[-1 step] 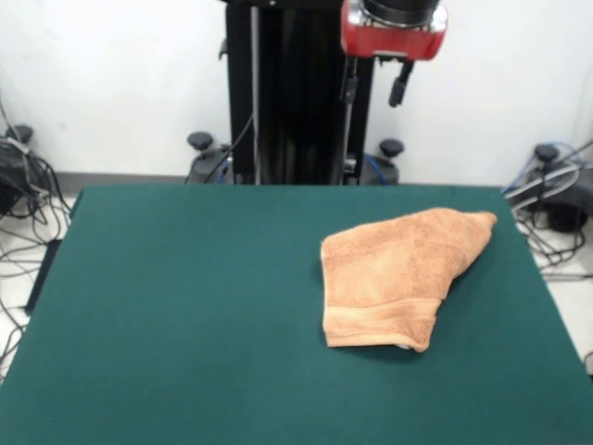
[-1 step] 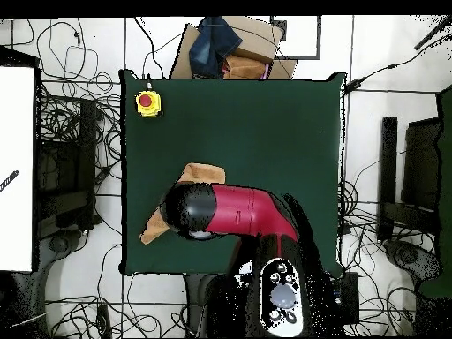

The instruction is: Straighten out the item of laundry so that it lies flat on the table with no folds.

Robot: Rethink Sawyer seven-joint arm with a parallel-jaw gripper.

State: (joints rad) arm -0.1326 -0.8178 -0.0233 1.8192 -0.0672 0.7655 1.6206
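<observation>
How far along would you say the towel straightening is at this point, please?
Nothing looks done yet: the towel lies folded over itself on the table, one corner pointing toward the far right edge. Nothing is in hand; the arm hangs above the towel, clear of it. Unfolding and flattening it are all left.

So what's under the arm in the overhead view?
The red arm covers most of the towel; only two orange corners show. The front view shows the towel folded on the green table. The gripper itself is hidden.

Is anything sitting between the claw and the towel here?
Nothing visible: the towel lies alone on the table. The yellow-and-red button sits at a far corner. The arm hangs above the towel; its claw isn't visible.
</observation>
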